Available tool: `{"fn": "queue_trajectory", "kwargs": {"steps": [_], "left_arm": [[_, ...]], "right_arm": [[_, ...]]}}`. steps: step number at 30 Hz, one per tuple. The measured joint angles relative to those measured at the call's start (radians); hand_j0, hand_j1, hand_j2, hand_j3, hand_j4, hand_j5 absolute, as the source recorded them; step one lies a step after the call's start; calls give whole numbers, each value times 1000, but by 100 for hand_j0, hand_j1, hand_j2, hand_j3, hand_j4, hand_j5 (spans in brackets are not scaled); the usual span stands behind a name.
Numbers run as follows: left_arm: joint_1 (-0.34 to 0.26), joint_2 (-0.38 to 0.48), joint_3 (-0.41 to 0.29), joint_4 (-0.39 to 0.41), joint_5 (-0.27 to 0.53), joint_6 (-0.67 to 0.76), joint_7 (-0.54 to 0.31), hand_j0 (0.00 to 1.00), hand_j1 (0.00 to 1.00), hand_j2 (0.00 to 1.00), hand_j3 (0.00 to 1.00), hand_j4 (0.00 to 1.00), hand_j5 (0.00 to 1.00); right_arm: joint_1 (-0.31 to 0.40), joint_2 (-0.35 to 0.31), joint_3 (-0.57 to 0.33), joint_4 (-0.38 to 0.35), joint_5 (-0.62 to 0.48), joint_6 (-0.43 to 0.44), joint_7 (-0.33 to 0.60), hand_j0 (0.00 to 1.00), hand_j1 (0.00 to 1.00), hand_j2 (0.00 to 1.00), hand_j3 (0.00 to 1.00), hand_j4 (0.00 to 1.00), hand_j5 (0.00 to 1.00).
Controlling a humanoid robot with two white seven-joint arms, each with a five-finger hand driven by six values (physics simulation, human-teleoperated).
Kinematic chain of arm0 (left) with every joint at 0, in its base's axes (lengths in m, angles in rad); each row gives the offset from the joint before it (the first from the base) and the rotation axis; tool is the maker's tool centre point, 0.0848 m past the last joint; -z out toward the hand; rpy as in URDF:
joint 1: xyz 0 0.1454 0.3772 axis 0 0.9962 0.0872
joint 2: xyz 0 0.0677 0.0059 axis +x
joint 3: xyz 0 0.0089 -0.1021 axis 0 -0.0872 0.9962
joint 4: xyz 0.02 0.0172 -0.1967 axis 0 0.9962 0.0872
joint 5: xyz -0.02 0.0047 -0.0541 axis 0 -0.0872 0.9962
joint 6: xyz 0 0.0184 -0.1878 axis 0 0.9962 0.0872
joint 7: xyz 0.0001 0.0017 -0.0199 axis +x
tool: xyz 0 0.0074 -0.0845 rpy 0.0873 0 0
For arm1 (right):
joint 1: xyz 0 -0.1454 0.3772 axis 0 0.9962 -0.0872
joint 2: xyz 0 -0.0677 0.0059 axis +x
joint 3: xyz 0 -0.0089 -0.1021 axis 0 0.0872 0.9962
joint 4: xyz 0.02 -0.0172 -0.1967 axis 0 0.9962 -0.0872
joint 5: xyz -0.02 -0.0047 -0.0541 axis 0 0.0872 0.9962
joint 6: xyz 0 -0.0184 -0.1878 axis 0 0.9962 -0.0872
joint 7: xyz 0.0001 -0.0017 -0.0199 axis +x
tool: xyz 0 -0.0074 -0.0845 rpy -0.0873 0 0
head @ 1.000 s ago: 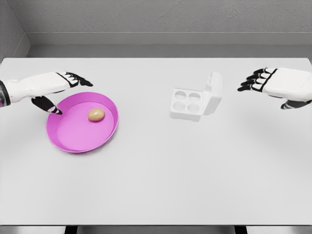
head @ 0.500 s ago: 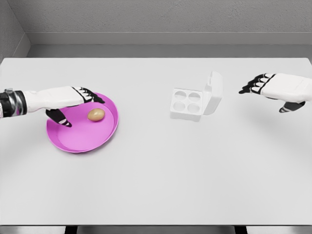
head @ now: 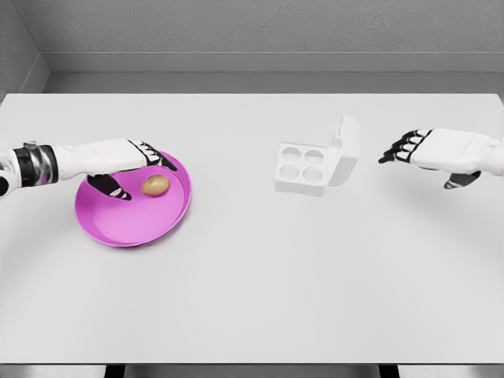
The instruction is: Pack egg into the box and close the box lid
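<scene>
The egg [head: 156,185] sits in the pink plate [head: 118,224] and the box [head: 303,169] is open with no egg inside — so nothing is packed yet, and the left hand [head: 118,157] beside the egg and the right hand [head: 437,150] both have loose fingers holding nothing.

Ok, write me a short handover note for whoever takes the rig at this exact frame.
Left hand: over the pink plate's back-left part, fingers open, thumb beside the egg, nothing grasped yet.
Right hand: open, hovering to the right of the box, apart from it.
Egg: lying on the plate, not lifted.
Box: lid standing open on its right side, all four cups empty.
Done: nothing packed; only the approach to the egg.
Left: grasp the egg, carry it to a cup, release, then fold the lid shut.
</scene>
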Motion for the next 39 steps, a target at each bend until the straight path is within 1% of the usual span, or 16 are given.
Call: {"fn": "queue_trajectory", "kwargs": {"steps": [12, 21, 23, 27, 39], "left_arm": [[0, -19, -12, 3, -5, 0, 1, 88, 88, 88, 88, 88, 88], [-5, -41, -13, 52, -48, 0, 0, 87, 87, 87, 87, 87, 87], [-5, -45, -11, 64, -35, 3, -2, 87, 87, 87, 87, 87, 87], [-6, -53, -11, 76, -41, 4, -1, 84, 84, 84, 84, 84, 84], [-15, -46, -12, 72, -50, 0, 2, 85, 85, 85, 85, 85, 85]], "right_arm": [[0, 1, 5, 0, 1, 0, 0, 100, 100, 100, 100, 100, 100], [0, 2, 6, 0, 1, 0, 0, 100, 100, 100, 100, 100, 100], [0, 3, 7, 0, 1, 0, 0, 100, 100, 100, 100, 100, 100], [0, 3, 6, 0, 2, 0, 0, 100, 100, 100, 100, 100, 100], [0, 5, 6, 0, 2, 0, 0, 100, 100, 100, 100, 100, 100]]}}
